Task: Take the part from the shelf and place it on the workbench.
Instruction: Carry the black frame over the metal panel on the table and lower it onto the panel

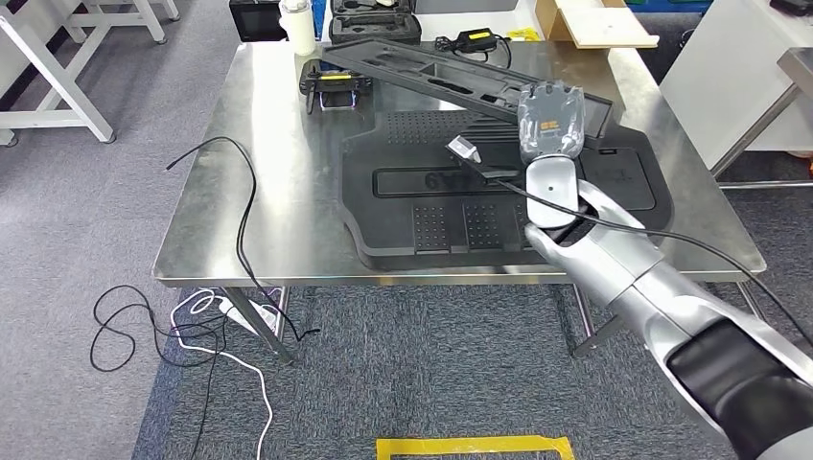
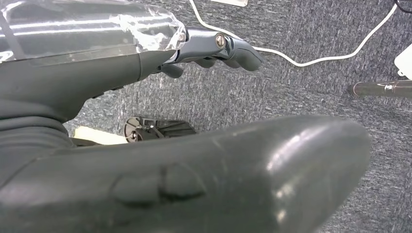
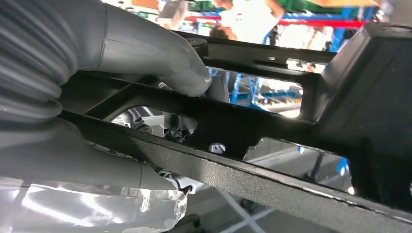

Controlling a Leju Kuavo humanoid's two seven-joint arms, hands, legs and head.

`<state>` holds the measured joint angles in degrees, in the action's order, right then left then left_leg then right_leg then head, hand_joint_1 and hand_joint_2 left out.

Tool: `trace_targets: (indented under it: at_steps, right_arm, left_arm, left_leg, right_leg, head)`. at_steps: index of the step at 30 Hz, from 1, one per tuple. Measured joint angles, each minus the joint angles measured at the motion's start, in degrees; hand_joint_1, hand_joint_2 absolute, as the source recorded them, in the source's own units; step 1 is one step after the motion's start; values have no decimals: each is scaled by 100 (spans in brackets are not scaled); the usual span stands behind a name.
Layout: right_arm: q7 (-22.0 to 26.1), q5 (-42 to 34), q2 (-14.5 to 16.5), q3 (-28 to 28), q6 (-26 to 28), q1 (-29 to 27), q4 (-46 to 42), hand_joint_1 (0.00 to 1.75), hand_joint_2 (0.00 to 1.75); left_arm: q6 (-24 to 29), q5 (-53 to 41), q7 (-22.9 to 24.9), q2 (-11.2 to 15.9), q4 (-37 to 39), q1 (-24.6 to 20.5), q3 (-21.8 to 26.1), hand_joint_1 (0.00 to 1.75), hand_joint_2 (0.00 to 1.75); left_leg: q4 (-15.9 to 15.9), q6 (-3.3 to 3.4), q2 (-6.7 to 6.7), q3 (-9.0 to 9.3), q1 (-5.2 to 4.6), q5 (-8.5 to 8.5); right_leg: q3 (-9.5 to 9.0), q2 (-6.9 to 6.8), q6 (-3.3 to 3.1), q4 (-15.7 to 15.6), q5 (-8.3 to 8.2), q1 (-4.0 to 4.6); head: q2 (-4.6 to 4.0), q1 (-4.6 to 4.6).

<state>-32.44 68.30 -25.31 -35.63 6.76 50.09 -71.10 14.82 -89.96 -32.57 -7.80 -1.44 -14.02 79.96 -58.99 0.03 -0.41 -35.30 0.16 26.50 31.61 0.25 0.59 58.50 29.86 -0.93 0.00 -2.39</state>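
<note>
A long black plastic frame part (image 1: 431,81) stretches slantwise across the steel workbench (image 1: 278,192), from beside a white cylinder at the back to my right hand (image 1: 551,120). My right hand grips the part's near end. Up close, its thumb (image 3: 145,53) presses on one bar of the part (image 3: 272,184) and the darker fingers wrap beneath. The part passes above a large black moulded panel (image 1: 431,206) lying flat on the bench. My left hand (image 2: 218,48) hangs over grey carpet with nothing in it, its fingers loosely extended.
A small black-and-yellow device (image 1: 336,84), black cases (image 1: 374,24), a charger (image 1: 475,40) and a cardboard box (image 1: 590,21) stand along the bench's back. A black cable (image 1: 244,206) trails off the left edge to the floor beside white cables (image 1: 225,359). Yellow floor tape (image 1: 475,447) lies in front.
</note>
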Motion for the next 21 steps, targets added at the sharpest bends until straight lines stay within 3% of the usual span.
trace_targets:
  at_steps: [19,20,21]
  right_arm:
    - [0,-115,-81,101,-730,49,989,171,175]
    - [0,-121,-79,108,-737,31,1039,167,175]
    - [0,-135,-76,109,-738,18,1088,130,175]
  left_arm:
    - [-96,0,22,0,0,-41,-3,0,0]
    - [-96,0,28,0,0,-44,-3,0,0]
    - [-97,0,32,0,0,-48,-3,0,0]
  left_leg:
    - [3,0,0,1,0,0]
    - [3,0,0,1,0,0]
    - [4,0,0,2,0,0]
  right_leg:
    - [1,1,0,0,0,0]
    - [1,1,0,0,0,0]
    - [1,1,0,0,0,0]
  head:
    - [0,-1]
    - [0,-1]
    - [0,0]
